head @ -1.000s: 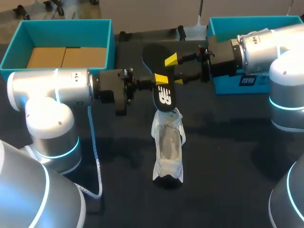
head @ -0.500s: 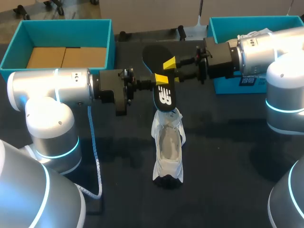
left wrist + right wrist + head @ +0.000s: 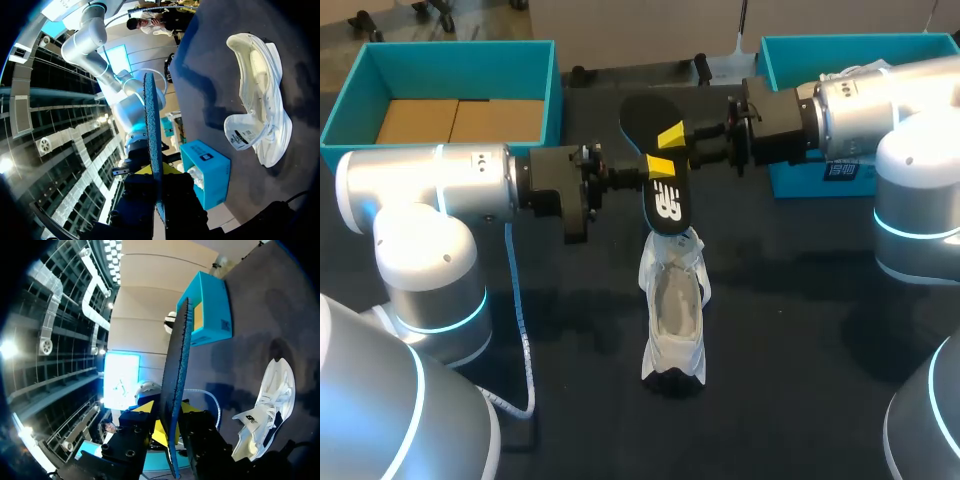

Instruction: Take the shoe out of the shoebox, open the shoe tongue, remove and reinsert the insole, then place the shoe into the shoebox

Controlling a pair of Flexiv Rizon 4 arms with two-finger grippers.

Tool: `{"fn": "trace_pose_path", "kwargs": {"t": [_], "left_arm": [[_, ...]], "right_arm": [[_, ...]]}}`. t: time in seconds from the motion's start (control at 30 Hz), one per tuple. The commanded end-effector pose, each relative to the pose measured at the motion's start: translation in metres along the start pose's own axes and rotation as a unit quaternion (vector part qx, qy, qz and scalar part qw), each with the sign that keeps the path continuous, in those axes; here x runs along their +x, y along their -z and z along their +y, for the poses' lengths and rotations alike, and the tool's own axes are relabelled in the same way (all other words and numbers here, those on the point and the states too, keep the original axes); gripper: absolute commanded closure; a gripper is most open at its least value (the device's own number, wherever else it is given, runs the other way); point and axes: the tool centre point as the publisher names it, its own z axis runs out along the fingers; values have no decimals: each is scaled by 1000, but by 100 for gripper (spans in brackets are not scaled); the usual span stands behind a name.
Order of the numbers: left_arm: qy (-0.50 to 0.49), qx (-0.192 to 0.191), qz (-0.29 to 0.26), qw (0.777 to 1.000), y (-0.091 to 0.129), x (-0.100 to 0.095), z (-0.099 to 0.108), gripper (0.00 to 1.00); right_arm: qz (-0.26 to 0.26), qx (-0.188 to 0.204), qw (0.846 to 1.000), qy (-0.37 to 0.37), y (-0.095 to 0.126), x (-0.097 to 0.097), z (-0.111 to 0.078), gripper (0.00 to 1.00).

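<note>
Desk [image 3: 810, 340]: dark, near-black matte top that fills most of the head view. Its far edge runs straight across the back. Light falls from overhead, so the shadows on the surface are soft and blurred. In both wrist views the same desk top [image 3: 220, 60] [image 3: 280, 305] shows dark blue-grey, with diffuse darker shadow patches.

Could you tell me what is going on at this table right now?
The left pincer and the right pincer both grip the black insole, one from each side, holding it in the air above the table. The white shoe lies on the table just under it, opening upward. So the insole is out and not yet put back in.
</note>
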Motion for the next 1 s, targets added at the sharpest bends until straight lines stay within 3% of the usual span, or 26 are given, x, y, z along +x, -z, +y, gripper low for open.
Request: {"fn": "trace_pose_path", "kwargs": {"t": [0.03,0.13,0.37,0.6,0.63,0.67,0.83,1.0], "left_arm": [[-1,-2,0,1000,-1,0,-1,100],[-1,-2,0,1000,-1,0,-1,100],[-1,-2,0,1000,-1,0,-1,100],[-1,-2,0,1000,-1,0,-1,100],[-1,-1,0,1000,0,-1,-1,55],[1,3,0,1000,3,-3,-1,0],[0,12,18,1000,21,-8,-2,0],[20,23,58,998,56,-5,2,0]], "right_arm": [[1,1,1000,0,-5,1,1,75],[0,2,1000,1,-6,1,1,78],[1,0,1000,1,-7,2,0,100],[4,3,1000,2,-8,3,-1,100],[4,4,1000,2,-8,3,-1,100],[5,4,1000,2,-8,3,-1,100],[10,5,1000,-1,-6,-2,-3,100],[18,2,1000,-10,-3,-13,-8,100]]}}
